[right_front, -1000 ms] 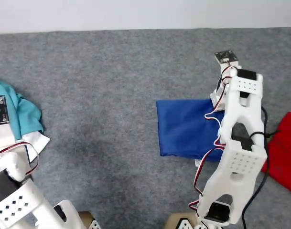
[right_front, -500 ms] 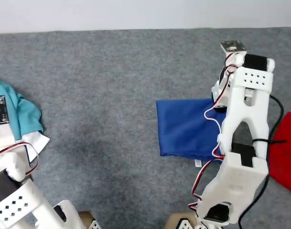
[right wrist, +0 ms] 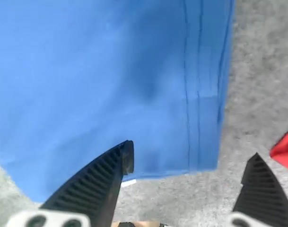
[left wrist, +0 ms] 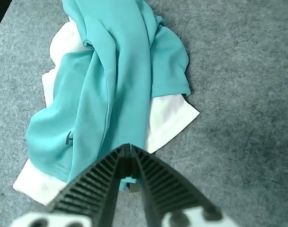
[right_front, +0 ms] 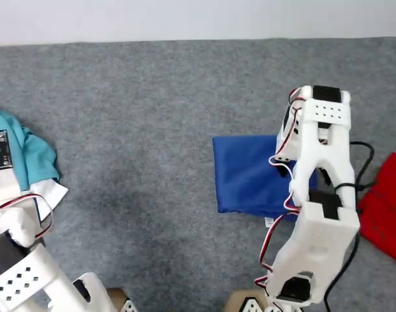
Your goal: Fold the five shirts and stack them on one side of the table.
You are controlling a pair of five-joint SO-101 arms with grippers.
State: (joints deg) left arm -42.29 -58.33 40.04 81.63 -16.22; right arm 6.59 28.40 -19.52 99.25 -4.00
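- Right gripper (right wrist: 191, 151) spread wide, hovering low over the folded blue fabric shirt (right wrist: 101, 80), near its stitched hem.
- Blue shirt lying flat right of centre in the high view, edges square to the frame; long axis impossible to judge, with the white right arm (right_front: 321, 195) covering its right part.
- Just past that arm, at the right edge, a red fabric shirt (right_front: 386, 208).
- Left gripper (left wrist: 129, 149) pressed together, gripping nothing, above a crumpled teal fabric shirt (left wrist: 115, 85).
- Teal shirt at the far left edge in the high view, draped lengthwise over a white fabric shirt (left wrist: 170, 118).
- Beneath everything, grey felt table cover (right_front: 139, 117).
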